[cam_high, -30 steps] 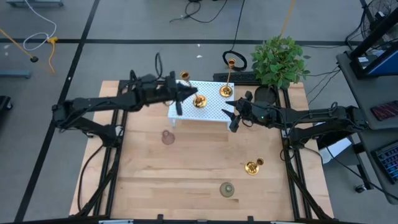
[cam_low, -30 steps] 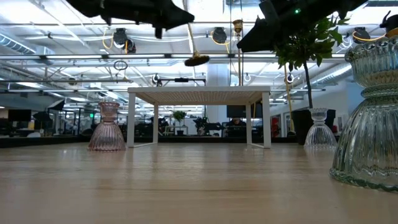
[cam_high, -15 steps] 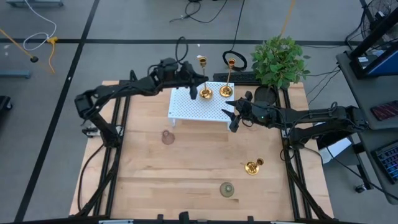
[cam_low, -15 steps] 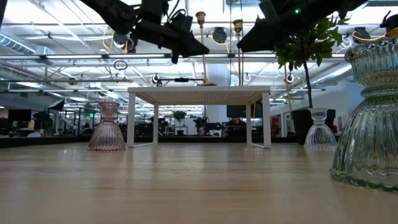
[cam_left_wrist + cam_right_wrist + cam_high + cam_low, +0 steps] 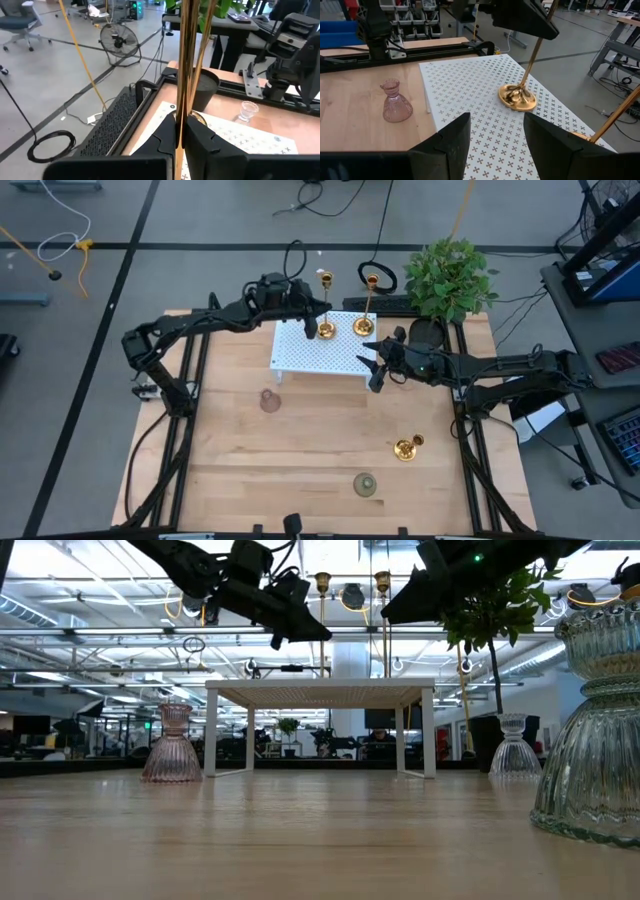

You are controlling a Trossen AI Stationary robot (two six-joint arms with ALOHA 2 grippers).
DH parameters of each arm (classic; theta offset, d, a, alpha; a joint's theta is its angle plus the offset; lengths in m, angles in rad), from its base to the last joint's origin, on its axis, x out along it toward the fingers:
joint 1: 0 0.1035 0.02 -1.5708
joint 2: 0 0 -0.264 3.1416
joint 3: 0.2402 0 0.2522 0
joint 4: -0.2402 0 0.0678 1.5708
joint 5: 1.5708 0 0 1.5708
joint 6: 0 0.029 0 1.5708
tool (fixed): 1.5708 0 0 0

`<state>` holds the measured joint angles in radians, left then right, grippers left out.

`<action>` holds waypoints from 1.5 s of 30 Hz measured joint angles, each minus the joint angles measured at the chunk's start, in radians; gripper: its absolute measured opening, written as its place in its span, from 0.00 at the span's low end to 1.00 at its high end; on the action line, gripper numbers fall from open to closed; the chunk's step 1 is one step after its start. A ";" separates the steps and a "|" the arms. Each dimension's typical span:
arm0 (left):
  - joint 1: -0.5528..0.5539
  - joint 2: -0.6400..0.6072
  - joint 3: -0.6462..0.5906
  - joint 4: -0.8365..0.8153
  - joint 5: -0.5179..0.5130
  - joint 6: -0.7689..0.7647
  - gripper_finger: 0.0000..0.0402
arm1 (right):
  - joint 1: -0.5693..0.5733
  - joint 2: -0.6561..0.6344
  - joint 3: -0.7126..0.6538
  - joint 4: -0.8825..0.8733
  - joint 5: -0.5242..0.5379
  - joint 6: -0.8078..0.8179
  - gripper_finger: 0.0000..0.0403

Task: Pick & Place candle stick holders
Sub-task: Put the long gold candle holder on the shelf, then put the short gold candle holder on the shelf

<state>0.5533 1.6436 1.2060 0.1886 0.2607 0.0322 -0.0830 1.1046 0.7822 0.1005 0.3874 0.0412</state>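
A gold candlestick holder [image 5: 326,328] stands upright on the white perforated stand [image 5: 312,358], and my left gripper [image 5: 312,323] is shut on its thin stem. A second gold holder [image 5: 364,326] stands upright on the stand to its right. A third [image 5: 407,447] stands upright on the wooden table near the right. My right gripper [image 5: 376,368] is open and empty, and hangs over the stand's near right corner. In its wrist view it [image 5: 492,145] looks across the stand at the held holder's base [image 5: 518,97]. My left gripper pinches the holder's thin stem [image 5: 180,107] between its two fingers [image 5: 162,142], about halfway up. The fingers come roughly level from the table's left and lie across the stem. The holder is upright, and its round base [image 5: 518,97] rests on the white stand.
A pink glass vase [image 5: 270,400] stands on the table near the stand's left leg. A small glass piece [image 5: 365,484] is at the near middle, and a large clear glass vase [image 5: 595,730] is close to the low camera. A potted plant [image 5: 450,278] stands at the far right corner.
My left gripper has carried the gold holder toward the table's far right, over the stand. The holder was tilted and lifted clear; it now stands upright with its base on the stand, beside the second holder. The gripper stays shut on the stem.
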 joint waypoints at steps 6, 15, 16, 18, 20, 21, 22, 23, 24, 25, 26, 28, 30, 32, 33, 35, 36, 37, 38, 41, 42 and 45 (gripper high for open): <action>0.000 0.000 0.000 0.000 -0.026 0.047 0.07 | 0.000 0.000 0.000 0.000 0.000 0.000 0.44; -0.007 0.000 0.000 -0.010 -0.026 0.074 0.06 | 0.000 0.000 0.000 0.000 0.000 0.000 0.44; -0.007 0.000 0.000 -0.010 -0.027 0.065 0.07 | 0.000 0.000 0.000 0.000 0.000 0.000 0.44; -0.007 0.000 0.000 -0.011 -0.027 0.052 0.09 | 0.000 0.000 0.000 0.000 0.001 0.000 0.44; -0.007 0.000 0.000 -0.012 -0.027 0.041 0.13 | 0.000 0.000 0.000 0.000 0.001 0.000 0.44; -0.007 0.000 0.000 -0.013 -0.027 0.039 0.15 | 0.000 0.000 0.000 0.000 0.001 0.000 0.45; -0.007 0.000 0.000 -0.012 -0.027 0.039 0.17 | 0.000 0.000 0.000 0.000 0.001 -0.001 0.45; -0.007 0.000 0.000 -0.012 -0.027 0.040 0.18 | 0.000 0.000 0.000 0.000 0.000 -0.004 0.46; -0.007 0.000 0.000 -0.012 -0.027 0.040 0.20 | 0.000 0.000 0.000 0.000 0.000 -0.012 0.47; -0.007 0.000 0.000 -0.012 -0.027 0.040 0.22 | 0.001 0.000 0.000 0.000 0.000 -0.021 0.48; -0.007 0.000 0.000 -0.013 -0.027 0.040 0.23 | 0.004 0.000 0.000 0.000 0.000 -0.028 0.49; -0.007 0.000 0.000 -0.013 -0.027 0.040 0.25 | 0.013 0.000 0.000 -0.001 0.000 -0.037 0.51; -0.007 0.000 0.000 -0.013 -0.027 0.041 0.28 | 0.028 0.000 0.000 -0.001 0.000 -0.058 0.54; -0.007 0.000 0.000 -0.021 -0.027 0.041 0.29 | 0.048 0.000 0.000 -0.005 0.000 -0.083 0.56; -0.007 0.000 0.000 -0.030 -0.027 0.041 0.30 | 0.059 0.000 0.000 -0.010 0.000 -0.094 0.57; -0.007 0.000 -0.001 -0.048 -0.027 0.041 0.31 | 0.084 0.000 0.000 -0.028 0.000 -0.110 0.58; -0.007 0.000 -0.001 -0.055 -0.027 0.041 0.31 | 0.095 -0.001 0.000 -0.040 0.001 -0.112 0.59; -0.007 0.000 -0.001 -0.060 -0.027 0.041 0.31 | 0.106 -0.004 -0.001 -0.052 0.000 -0.112 0.59; -0.006 0.000 -0.001 -0.062 -0.027 0.041 0.31 | 0.115 -0.008 -0.001 -0.067 0.000 -0.108 0.59; -0.004 0.000 -0.001 -0.065 -0.028 0.041 0.31 | 0.141 -0.030 -0.001 -0.122 0.002 -0.106 0.59; -0.004 0.000 -0.001 -0.066 -0.033 0.041 0.31 | 0.150 -0.040 -0.001 -0.140 0.002 -0.102 0.59; -0.004 0.000 -0.001 -0.066 -0.057 0.041 0.31 | 0.176 -0.078 -0.001 -0.186 0.001 -0.061 0.59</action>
<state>0.5492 1.6436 1.2049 0.1224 0.2037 0.0732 0.0930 1.0267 0.7811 -0.0858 0.3883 -0.0200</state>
